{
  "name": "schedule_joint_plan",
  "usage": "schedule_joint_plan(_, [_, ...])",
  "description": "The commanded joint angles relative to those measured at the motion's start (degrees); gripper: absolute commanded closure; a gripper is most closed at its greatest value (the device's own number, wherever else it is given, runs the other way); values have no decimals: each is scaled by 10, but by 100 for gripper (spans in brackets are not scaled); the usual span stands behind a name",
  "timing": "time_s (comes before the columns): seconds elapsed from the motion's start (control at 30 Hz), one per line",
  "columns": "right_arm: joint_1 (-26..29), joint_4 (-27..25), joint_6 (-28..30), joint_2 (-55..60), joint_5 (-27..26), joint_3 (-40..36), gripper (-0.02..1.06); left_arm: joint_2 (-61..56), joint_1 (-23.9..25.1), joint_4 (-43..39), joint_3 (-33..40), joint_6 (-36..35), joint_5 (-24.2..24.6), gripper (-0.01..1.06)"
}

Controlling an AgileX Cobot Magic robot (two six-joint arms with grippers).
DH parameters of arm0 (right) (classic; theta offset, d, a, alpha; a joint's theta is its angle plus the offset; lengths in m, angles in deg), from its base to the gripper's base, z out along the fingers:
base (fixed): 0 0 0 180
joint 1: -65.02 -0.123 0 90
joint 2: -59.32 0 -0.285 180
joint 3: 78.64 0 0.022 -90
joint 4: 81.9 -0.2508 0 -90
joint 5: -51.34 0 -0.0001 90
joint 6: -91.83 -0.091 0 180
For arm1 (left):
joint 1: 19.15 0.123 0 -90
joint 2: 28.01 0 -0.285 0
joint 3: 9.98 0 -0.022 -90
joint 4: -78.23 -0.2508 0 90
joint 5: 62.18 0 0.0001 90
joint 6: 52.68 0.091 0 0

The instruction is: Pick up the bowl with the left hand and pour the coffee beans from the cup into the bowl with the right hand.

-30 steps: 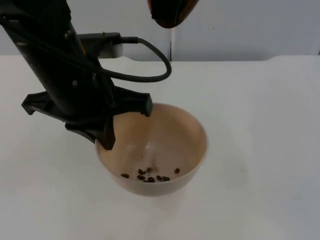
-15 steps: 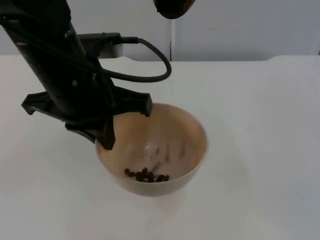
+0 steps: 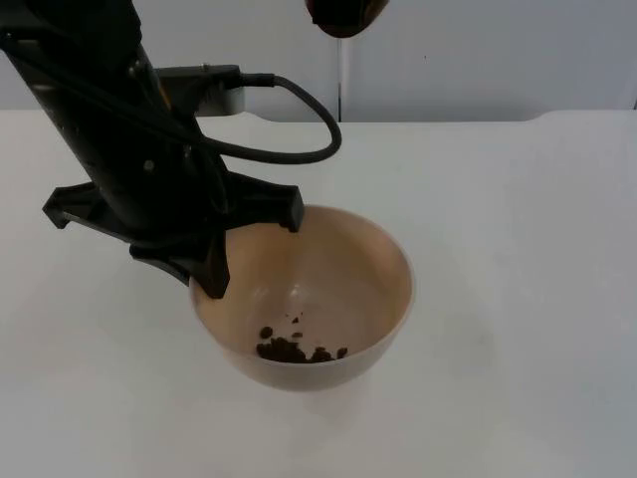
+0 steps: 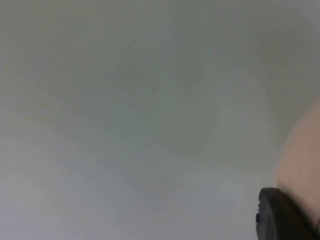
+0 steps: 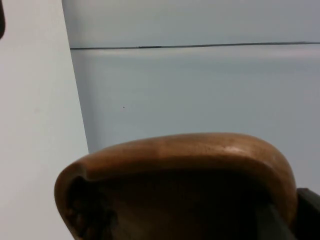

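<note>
One beige bowl (image 3: pixel 317 299) is sitting low over the white counter (image 3: pixel 518 259), and everything else is being placed from it. The left gripper (image 3: pixel 214 254) is reaching down onto the bowl's rim on the side toward the left arm, with one black finger lying over the rim's edge; its jaws are pinching the bowl's wall. In the left wrist view a black fingertip (image 4: pixel 280 215) is pressing against the bowl's pale outer wall (image 4: pixel 302 155), with bare counter beyond it.

A small heap of dark coffee beans (image 3: pixel 294 349) is lying inside the bowl, gathered at the bottom against the wall nearest the camera, with a few single beans lying just beside the heap.

The brown wooden cup (image 3: pixel 345 15) is hanging well above the bowl, toward the grey partition wall (image 3: pixel 478 60), and is cut off by the picture's edge. In the right wrist view the cup (image 5: pixel 175 180) is lying tilted on its side, its rounded wall turned up and its dark mouth facing sideways. The right gripper (image 5: pixel 307 210) is showing as a black part right against the cup; whether its jaws are spread or pinching the cup, I cannot tell
</note>
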Motion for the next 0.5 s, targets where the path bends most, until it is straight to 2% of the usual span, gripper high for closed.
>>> schedule_joint_plan(0.0, [0, 12, 2, 0, -1, -1, 105, -2, -1, 8, 2, -5, -6, 105])
schedule_joint_plan(0.2, [12, -24, 3, -7, -1, -1, 105, -2, -1, 8, 2, -5, -6, 105])
schedule_joint_plan(0.47, [26, -84, -25, -7, -1, 3, 105, -2, -1, 8, 2, -5, -6, 105])
